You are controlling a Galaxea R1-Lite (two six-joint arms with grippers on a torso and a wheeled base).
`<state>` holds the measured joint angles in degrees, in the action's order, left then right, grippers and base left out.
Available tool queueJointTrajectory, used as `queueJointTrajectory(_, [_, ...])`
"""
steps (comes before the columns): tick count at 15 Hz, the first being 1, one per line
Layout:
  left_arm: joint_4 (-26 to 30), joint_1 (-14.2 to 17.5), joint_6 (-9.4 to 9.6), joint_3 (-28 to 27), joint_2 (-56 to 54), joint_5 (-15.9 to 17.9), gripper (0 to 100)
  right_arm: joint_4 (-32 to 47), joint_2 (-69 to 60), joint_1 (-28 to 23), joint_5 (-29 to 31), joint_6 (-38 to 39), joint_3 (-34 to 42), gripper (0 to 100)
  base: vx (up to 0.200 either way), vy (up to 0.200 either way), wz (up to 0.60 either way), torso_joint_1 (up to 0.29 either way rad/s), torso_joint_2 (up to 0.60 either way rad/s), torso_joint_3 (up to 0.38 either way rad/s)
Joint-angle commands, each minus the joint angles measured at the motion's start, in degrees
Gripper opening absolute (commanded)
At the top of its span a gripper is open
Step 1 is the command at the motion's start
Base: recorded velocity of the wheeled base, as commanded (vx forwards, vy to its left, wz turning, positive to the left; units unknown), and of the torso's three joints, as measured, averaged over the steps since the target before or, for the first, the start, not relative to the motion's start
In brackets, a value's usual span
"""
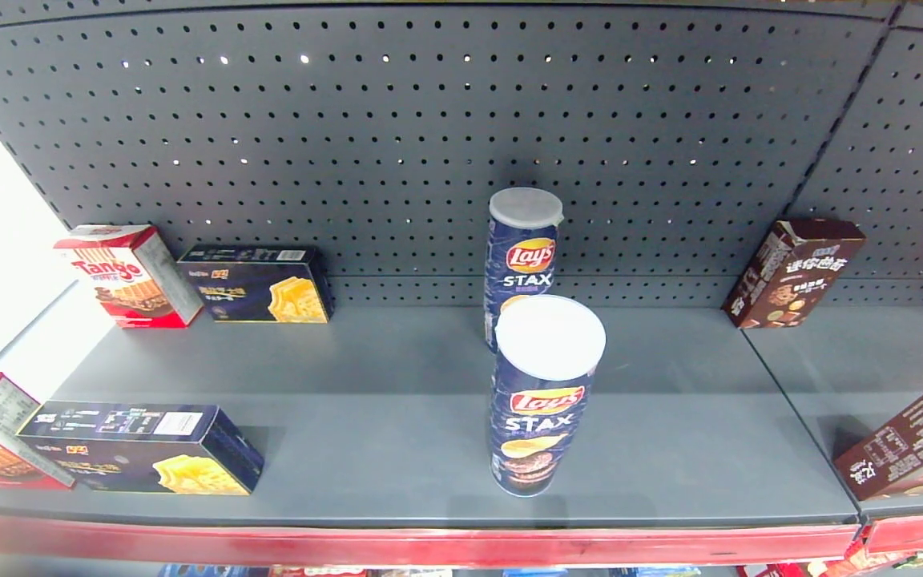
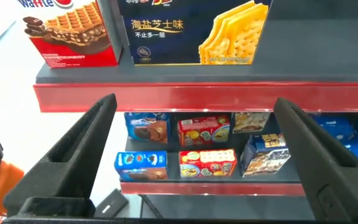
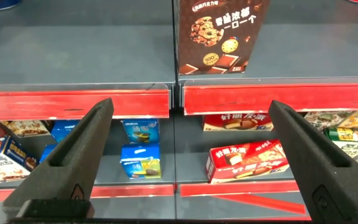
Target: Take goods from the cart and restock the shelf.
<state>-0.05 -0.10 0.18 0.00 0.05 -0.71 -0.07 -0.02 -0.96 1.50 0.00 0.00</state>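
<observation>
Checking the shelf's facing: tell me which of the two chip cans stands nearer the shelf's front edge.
The front chip can, standing close to the red shelf edge; the other can stands just behind it, nearer the pegboard.

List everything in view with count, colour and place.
chip cans: 2, navy with white lids, shelf centre, one behind the other
wafer boxes: 2, red, shelf's left end
cracker boxes: 2, navy, beside the wafer boxes
cookie boxes: 2, brown, right side
shelf: 1, grey, red front edge
lower-shelf boxes: several, mixed colours, below
left gripper: 1, black, open, before shelf's left front
right gripper: 1, black, open, before shelf's right front
</observation>
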Motion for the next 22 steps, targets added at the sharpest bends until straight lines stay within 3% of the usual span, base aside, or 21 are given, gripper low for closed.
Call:
queueJointTrajectory(1, [-0.04,0.01,-0.18,0.0,0.21,0.09,100,-0.01,0.02,0.0,-0.01,0.0,0.0,100,0.0,-0.2,0.0,0.002,0.0,0.007])
queueJointTrajectory(22, [-0.04,0.01,-0.18,0.0,0.3,0.18,100,-0.01,0.02,0.08,-0.01,0.0,0.0,100,-0.029,0.0,0.0,0.0,0.0,0.001])
